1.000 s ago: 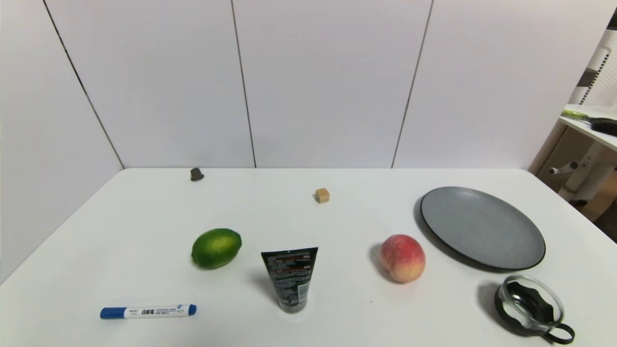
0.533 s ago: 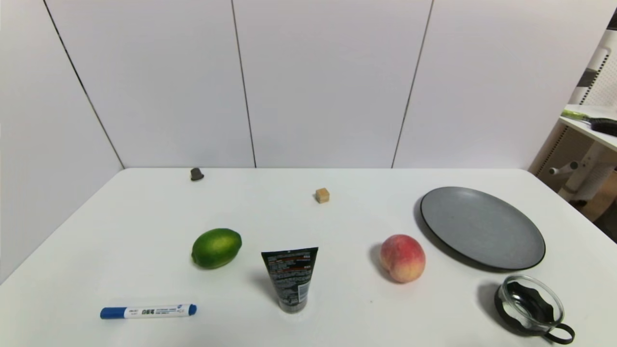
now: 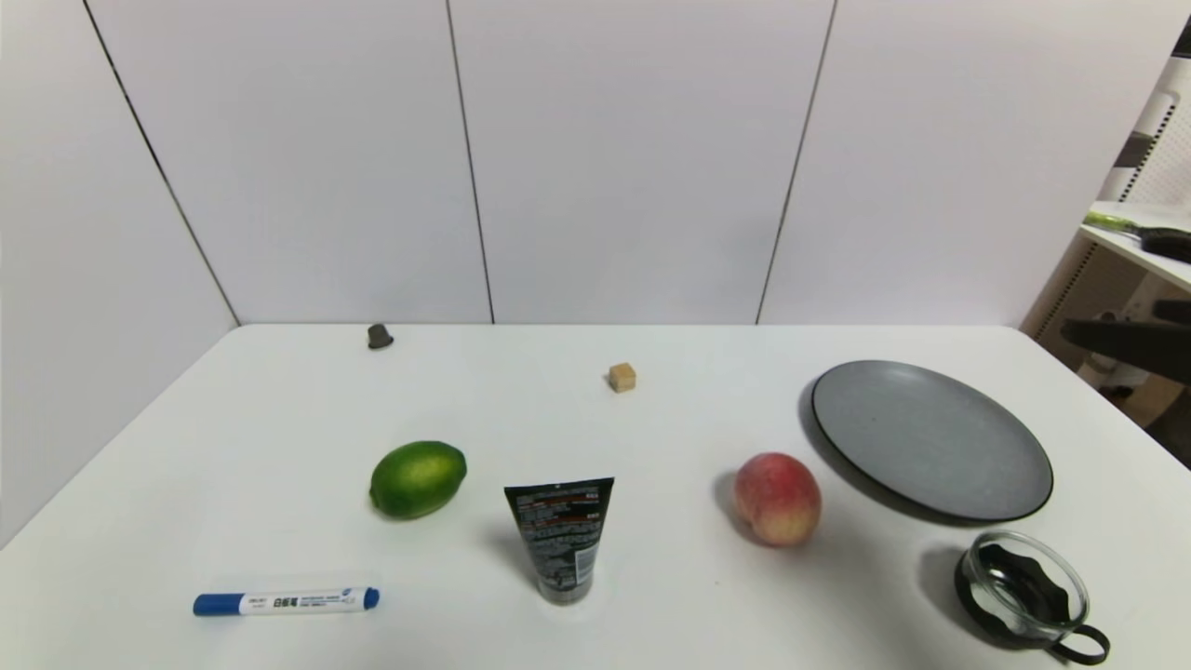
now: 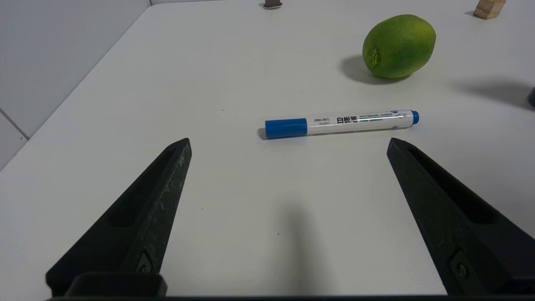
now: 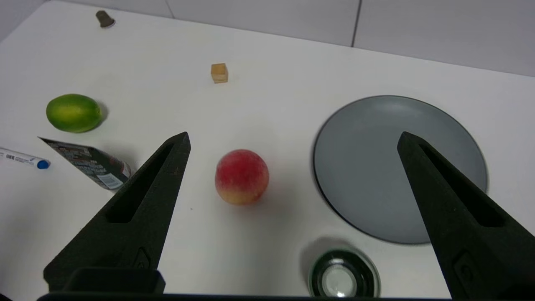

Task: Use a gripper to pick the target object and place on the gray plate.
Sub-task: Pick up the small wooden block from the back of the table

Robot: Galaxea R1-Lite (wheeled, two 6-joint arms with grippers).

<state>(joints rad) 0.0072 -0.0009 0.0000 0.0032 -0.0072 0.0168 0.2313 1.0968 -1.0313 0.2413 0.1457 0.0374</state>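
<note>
The tiny tan-brown cube (image 3: 622, 377) sits alone on the white table, at the back middle. It also shows in the right wrist view (image 5: 219, 72) and the left wrist view (image 4: 488, 8). The gray plate (image 3: 930, 437) lies at the right, bare (image 5: 397, 167). My right gripper (image 3: 1117, 328) enters at the right edge, raised above the table beyond the plate. Its jaws are wide open and empty (image 5: 293, 136), high over the peach and plate. My left gripper (image 4: 288, 141) is open and empty, low over the front left of the table, out of the head view.
A peach (image 3: 778, 498) lies left of the plate. A glass cup with a black handle (image 3: 1023, 588) is at the front right. A black tube (image 3: 560, 538), a lime (image 3: 418, 478) and a blue marker (image 3: 287, 601) lie at the front. A dark cap (image 3: 380, 336) sits at the back left.
My right gripper has come into the head view at the right edge. The objects on the table have not moved.
</note>
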